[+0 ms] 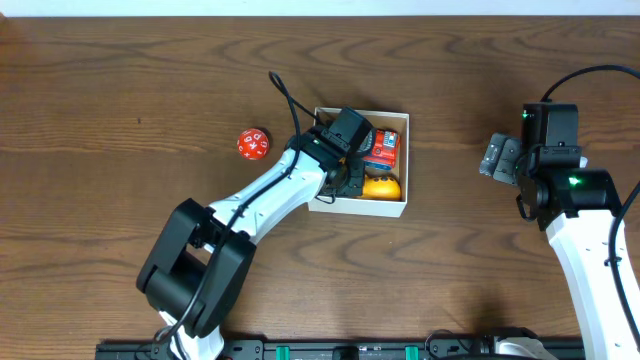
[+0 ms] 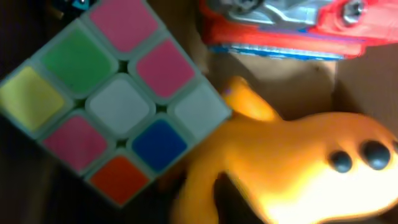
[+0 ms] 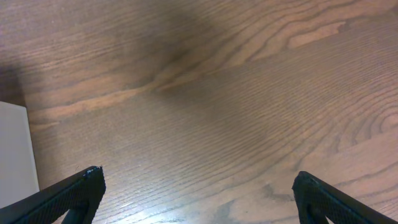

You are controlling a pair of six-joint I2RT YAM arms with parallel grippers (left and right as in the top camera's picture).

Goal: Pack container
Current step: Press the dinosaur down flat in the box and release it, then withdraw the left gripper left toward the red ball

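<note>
The container, a shallow white cardboard box, sits mid-table. In it lie a red toy car and an orange toy. My left gripper reaches down into the box's left half. Its wrist view shows a multicoloured puzzle cube very close, the orange toy with two dark eyes, the red car and the tan box bottom. Its fingers are not visible there. My right gripper hovers open and empty over bare wood, right of the box.
A red ball-shaped toy with white marks lies on the wooden table left of the box. A white corner of the box shows at the left edge of the right wrist view.
</note>
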